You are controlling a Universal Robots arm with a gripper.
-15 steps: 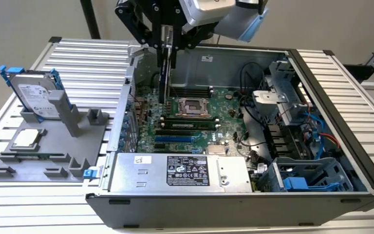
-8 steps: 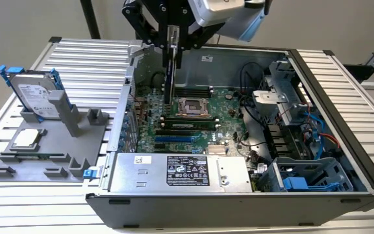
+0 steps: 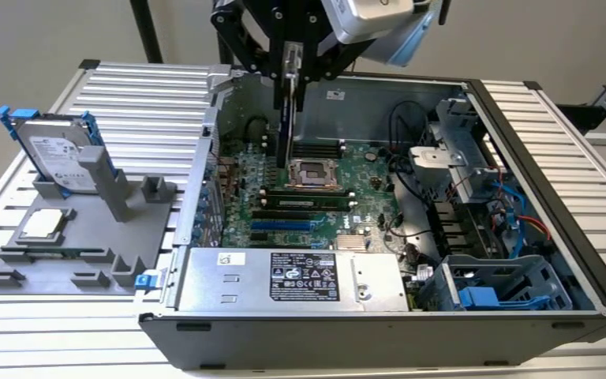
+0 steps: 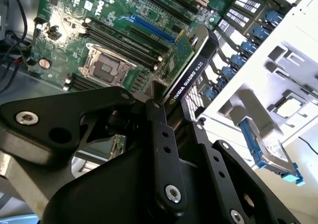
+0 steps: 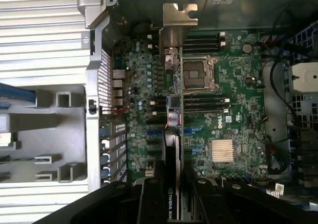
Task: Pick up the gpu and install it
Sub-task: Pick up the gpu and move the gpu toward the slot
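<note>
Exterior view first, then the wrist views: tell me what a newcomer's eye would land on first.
The gripper, shut on the gpu, holds it edge-on over the green motherboard in the open computer case. At the exterior view's left, a silver hard drive in a blue frame stands on a grey fixture, with a square CPU chip lying on the same fixture.

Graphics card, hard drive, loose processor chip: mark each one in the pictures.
graphics card [image 4: 191,67], second wrist view, on the black cooler's edge.
hard drive [image 3: 57,158], exterior view, on its silver face.
processor chip [image 3: 48,225], exterior view, on its silver lid.
</note>
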